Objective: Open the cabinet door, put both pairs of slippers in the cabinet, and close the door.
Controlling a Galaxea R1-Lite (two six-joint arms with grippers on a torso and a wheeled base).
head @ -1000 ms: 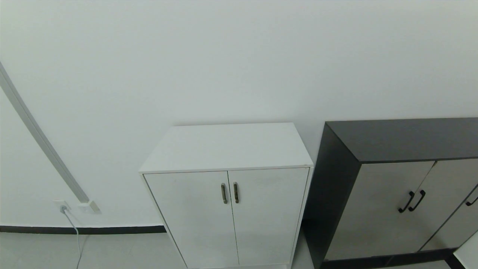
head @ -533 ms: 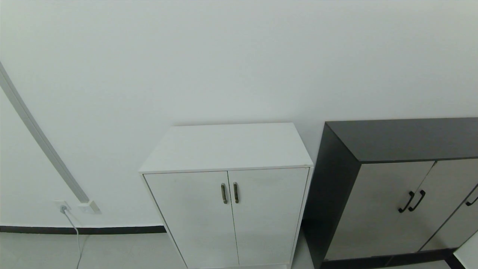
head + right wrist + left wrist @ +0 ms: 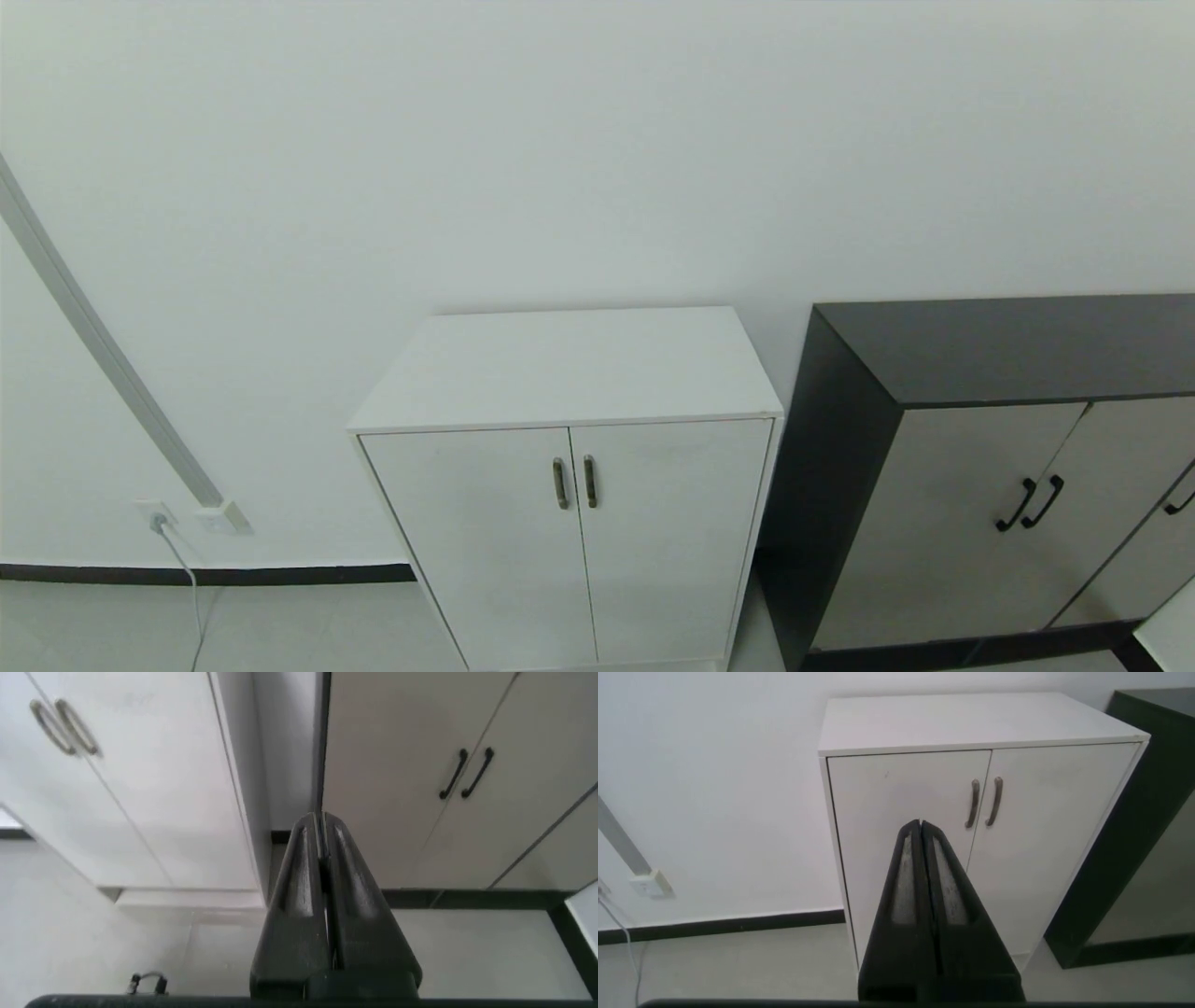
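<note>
Cabinet stands against far wall, doors shut, handles side by side at centre. Left gripper closed, empty, near side of doors, apart. Right gripper closed, empty, facing the gap beside dark cabinet on the right.

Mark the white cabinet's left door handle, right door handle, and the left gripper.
left door handle (image 3: 559, 483), head view, middle of the bar.
right door handle (image 3: 590, 482), head view, middle of the bar.
left gripper (image 3: 921, 833), left wrist view, between the shut fingertips.
</note>
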